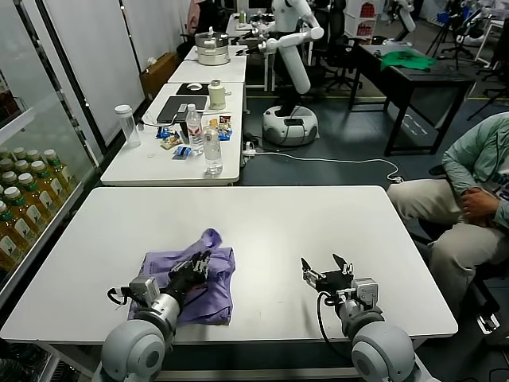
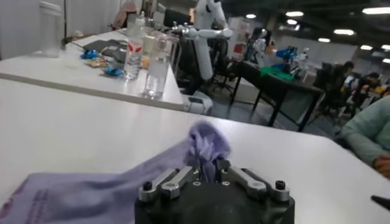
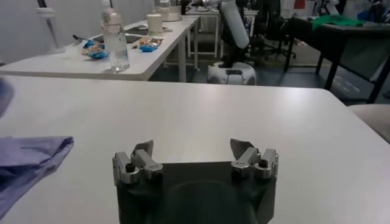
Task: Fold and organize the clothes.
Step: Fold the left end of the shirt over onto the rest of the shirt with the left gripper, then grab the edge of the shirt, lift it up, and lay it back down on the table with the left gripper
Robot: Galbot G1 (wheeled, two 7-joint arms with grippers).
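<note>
The clothes are one lavender T-shirt lying partly folded on the white table, near its front left. My left gripper is raised above it. In the left wrist view its narrow jaws pinch a bunched fold of the shirt, which stands up just beyond the fingertips; the rest of the fabric trails away flat. My right gripper hovers low over bare table to the right of the shirt, open and holding nothing. The shirt's edge lies well off to its side.
A second white table with bottles and snacks stands beyond the far edge. A seated person is at the right. Shelves of bottled drinks line the left. A green garment lies on a distant dark table.
</note>
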